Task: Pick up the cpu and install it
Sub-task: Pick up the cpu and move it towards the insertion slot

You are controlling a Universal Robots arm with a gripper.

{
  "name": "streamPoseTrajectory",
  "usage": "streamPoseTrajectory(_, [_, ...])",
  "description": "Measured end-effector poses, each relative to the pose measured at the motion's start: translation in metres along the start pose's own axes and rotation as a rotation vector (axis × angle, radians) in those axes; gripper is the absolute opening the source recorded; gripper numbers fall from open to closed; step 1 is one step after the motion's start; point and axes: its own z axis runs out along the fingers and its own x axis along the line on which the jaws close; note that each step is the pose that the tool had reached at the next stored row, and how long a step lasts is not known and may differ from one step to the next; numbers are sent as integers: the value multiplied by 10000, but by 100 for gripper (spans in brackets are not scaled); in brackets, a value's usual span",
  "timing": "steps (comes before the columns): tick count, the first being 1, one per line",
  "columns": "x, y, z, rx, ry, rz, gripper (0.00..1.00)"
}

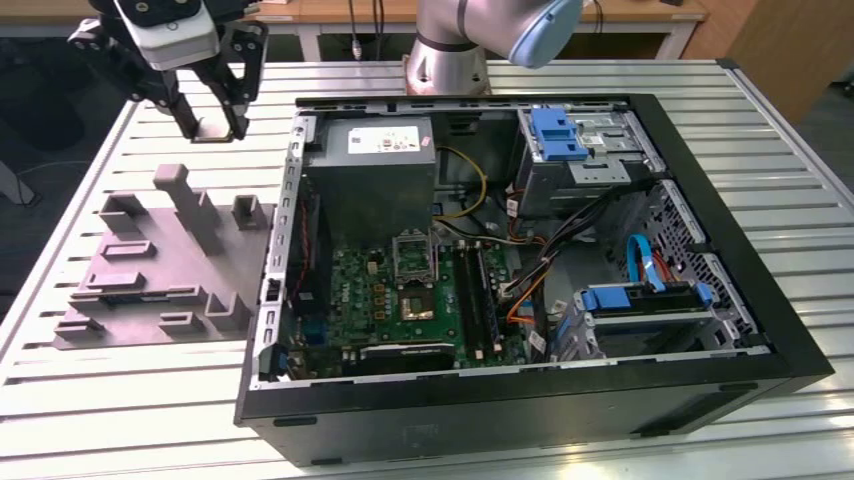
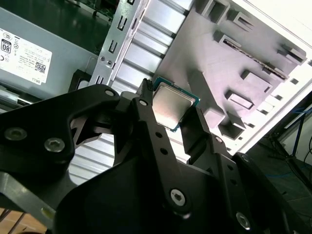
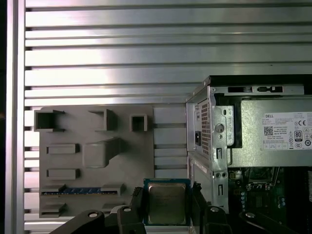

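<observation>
while it hangs above the slatted aluminium table [image 1: 80, 400], near the far corner of the grey moulded plastic fixture tray [image 1: 134, 290], the black two-fingered gripper [image 1: 214, 128] is seen closed on the small flat square cpu [image 3: 166, 202] with its silvery-grey metal top. in both wrist views the chip is shown clamped by two opposite edges between the black fingers [image 2: 146, 122], lifted clear of the table. the open black computer case [image 1: 534, 400] is set just beside the tray, its green motherboard [image 1: 360, 290] exposed.
</observation>
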Motion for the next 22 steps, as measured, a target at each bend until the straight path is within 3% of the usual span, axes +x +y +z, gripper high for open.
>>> streamPoseTrajectory(22, [-75, 3, 0, 0, 0, 0, 47])
